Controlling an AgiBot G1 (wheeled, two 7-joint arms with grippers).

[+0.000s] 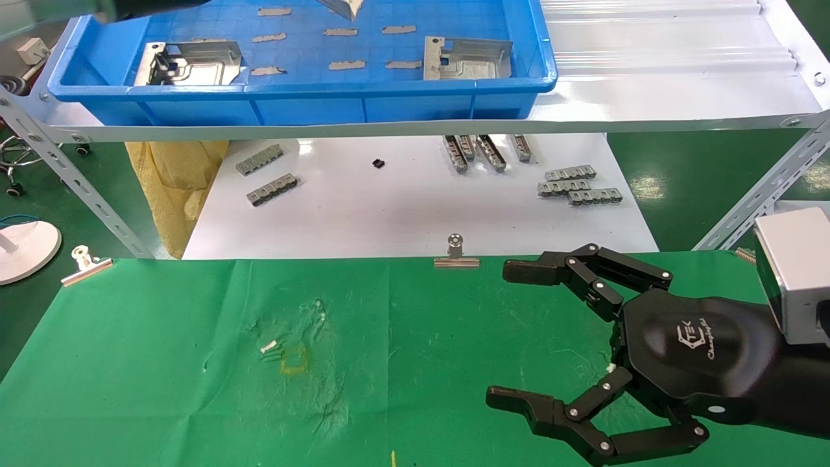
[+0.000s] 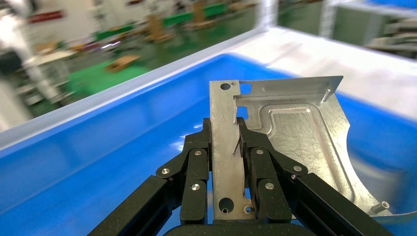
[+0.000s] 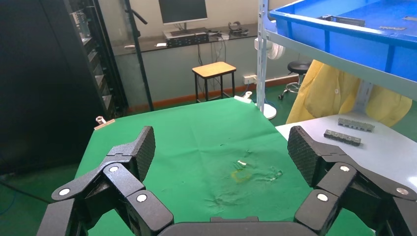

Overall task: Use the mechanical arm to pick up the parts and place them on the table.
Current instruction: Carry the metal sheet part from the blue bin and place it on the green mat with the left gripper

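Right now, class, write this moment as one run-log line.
left end effector: shut on part over blue bin | right end effector: open, empty, over green table | two parts left in bin

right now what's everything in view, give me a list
parts: two silvery plates lying in the blue bin, a third in the left gripper
blue bin: one, on the upper white shelf
flat grey strips: several, on the bin floor
grey slotted bars: several, on the white board below the shelf
binder clips: silver, at the green table's far edge
table: green cloth, yellowish stain
left gripper: black, shut on a part over the bin
right gripper: black, open, over the table
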